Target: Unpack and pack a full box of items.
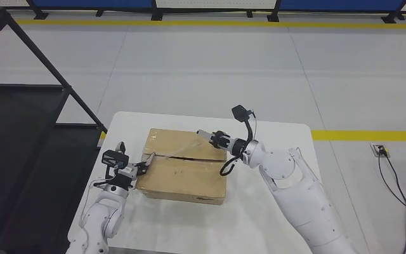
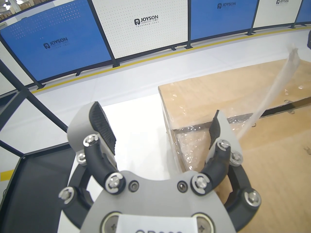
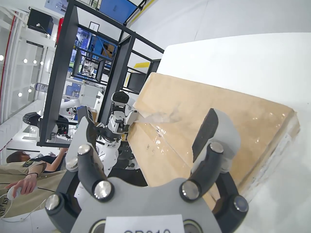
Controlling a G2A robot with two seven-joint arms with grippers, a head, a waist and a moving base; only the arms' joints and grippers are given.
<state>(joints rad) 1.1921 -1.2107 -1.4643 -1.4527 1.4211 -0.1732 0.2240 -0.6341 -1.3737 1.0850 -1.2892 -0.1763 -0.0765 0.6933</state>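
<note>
Legend: a logo with a wordmark is printed on the white panel (image 2: 143,35) and on each blue panel (image 2: 218,20). A white label (image 2: 155,223) below the left pincer (image 2: 157,111) and a second label (image 3: 145,224) below the right pincer (image 3: 148,117) are cut off and illegible.

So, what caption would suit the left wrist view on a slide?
The left arm's open fingers at one end of the cardboard box, clear tape peeled up off its top seam.

cardboard box (image 1: 184,166) on white table (image 1: 273,136)

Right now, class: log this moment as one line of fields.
box: flaps down | tape strip: partly peeled off seam | left gripper: open, at box end | right gripper: open, over box
</note>
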